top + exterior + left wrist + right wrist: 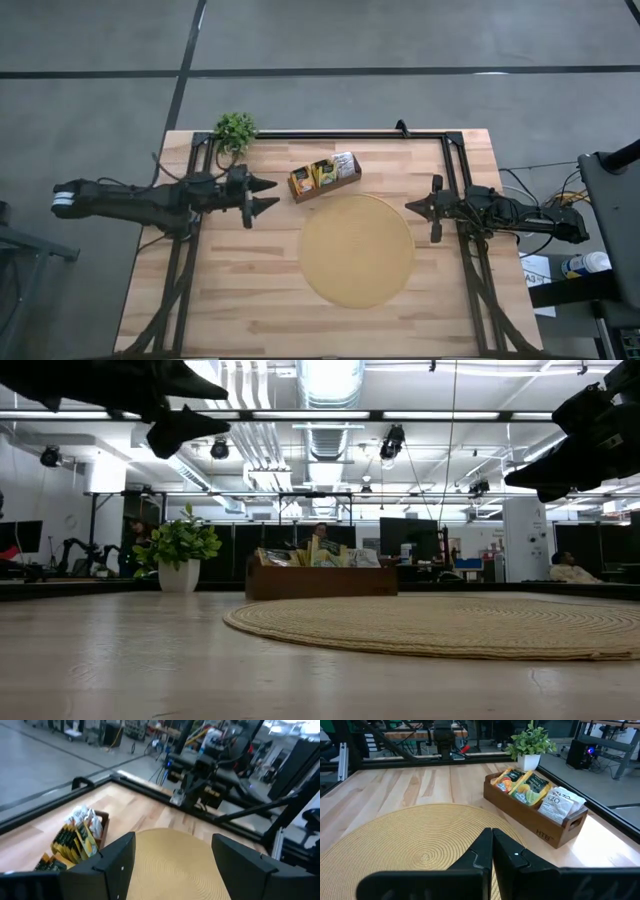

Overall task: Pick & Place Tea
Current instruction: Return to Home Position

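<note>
Wooden tray (540, 831) holds orange, green, white tea (531, 789).

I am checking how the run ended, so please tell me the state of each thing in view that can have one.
left gripper: open, empty, raised left of the mat.
right gripper: shut, empty, raised at the mat's right edge.
wooden tray: all three slots filled.
tea sachets: standing in the tray, grouped by colour.
round mat: lying flat, no sachet on it.
plant: upright.
</note>
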